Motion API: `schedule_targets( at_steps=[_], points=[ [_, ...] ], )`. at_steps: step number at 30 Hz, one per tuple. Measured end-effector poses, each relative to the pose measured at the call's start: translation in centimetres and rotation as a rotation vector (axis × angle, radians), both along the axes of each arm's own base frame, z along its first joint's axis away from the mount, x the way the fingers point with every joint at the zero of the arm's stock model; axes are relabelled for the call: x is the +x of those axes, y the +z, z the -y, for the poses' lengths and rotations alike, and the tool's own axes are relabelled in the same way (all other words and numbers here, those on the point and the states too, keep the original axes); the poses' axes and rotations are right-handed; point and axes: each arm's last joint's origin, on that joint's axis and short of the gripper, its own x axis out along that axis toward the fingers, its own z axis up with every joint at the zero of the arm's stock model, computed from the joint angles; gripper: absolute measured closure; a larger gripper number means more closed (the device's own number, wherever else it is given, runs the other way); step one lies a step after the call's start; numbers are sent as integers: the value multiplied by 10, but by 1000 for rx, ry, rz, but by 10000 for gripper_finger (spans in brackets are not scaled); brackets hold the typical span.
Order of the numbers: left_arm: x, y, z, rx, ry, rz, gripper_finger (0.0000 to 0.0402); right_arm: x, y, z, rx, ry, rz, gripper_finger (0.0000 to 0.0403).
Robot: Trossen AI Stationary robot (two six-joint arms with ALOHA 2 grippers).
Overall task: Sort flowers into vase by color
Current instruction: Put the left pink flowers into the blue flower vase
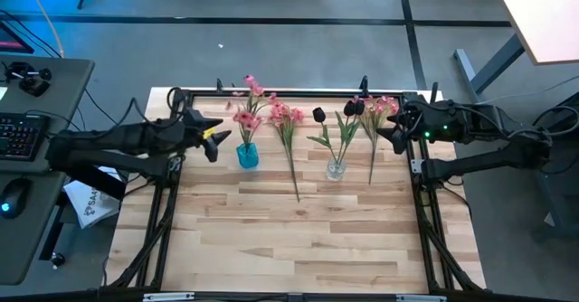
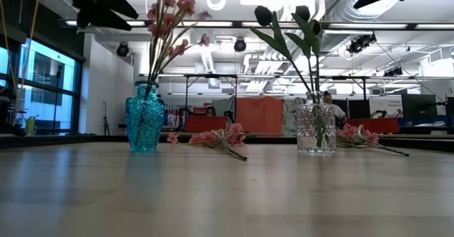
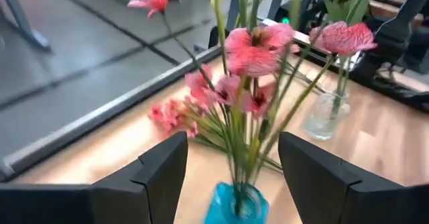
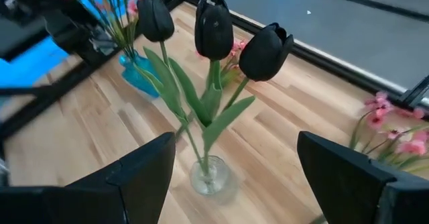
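Observation:
A blue glass vase (image 1: 247, 155) holds pink flower sprays (image 1: 249, 112); it also shows in the low view (image 2: 145, 125) and the left wrist view (image 3: 236, 205). A clear glass vase (image 1: 336, 168) holds three near-black tulips (image 4: 214, 33). One pink spray (image 1: 289, 144) lies on the table between the vases; another (image 1: 375, 126) lies right of the clear vase. My left gripper (image 1: 213, 137) is open and empty, above and left of the blue vase. My right gripper (image 1: 398, 130) is open and empty, right of the clear vase.
A black frame (image 1: 289, 92) runs along the table's far and side edges. The wooden tabletop (image 1: 298, 239) stretches bare toward the near edge. A keyboard and mouse (image 1: 18, 139) sit on a side desk left of the table.

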Motion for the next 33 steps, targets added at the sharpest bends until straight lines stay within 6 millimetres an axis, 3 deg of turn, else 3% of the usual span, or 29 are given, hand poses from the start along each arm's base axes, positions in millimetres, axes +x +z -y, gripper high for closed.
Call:
schedule_targets(
  at_steps=[3,9,14,20,26,29,33],
  points=[
    [-3,1,4,-150,-21,16,179,3,-1,-2,114,7,27,93],
    [-2,-7,22,-449,-129,10,179,15,-12,-12,272,141,-91,93],
    [5,-8,43,-489,-178,37,179,39,-21,-29,342,244,-157,93],
    [17,-7,66,-441,-155,125,179,71,-41,-68,332,413,-297,93],
    [23,-7,71,-405,-88,188,179,98,-96,-123,387,590,-266,93],
    [22,-5,71,-396,-103,188,179,109,-132,-147,538,575,-195,93],
    [15,0,68,-335,-151,179,179,131,-157,-174,700,483,-47,93]
  ],
)
